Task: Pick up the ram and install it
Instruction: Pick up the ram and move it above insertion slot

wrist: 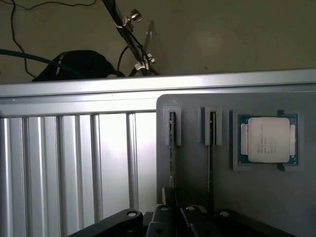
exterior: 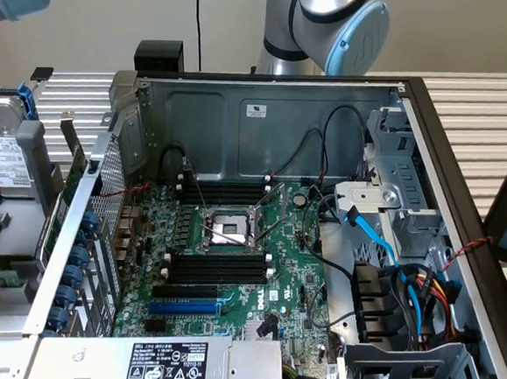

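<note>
Soft, even light fills the computer case [exterior: 267,129]; the wrist view is dimmer (murky wall [wrist: 222,34]), glare streaking the ribbed desk [wrist: 111,148].

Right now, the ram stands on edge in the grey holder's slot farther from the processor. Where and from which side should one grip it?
Grip the ram on its exposed upper long edge, near the middle, pinching across the two flat faces, coming from above. The grey holder encloses only its ends, so the flat faces seem free along the middle.
</note>
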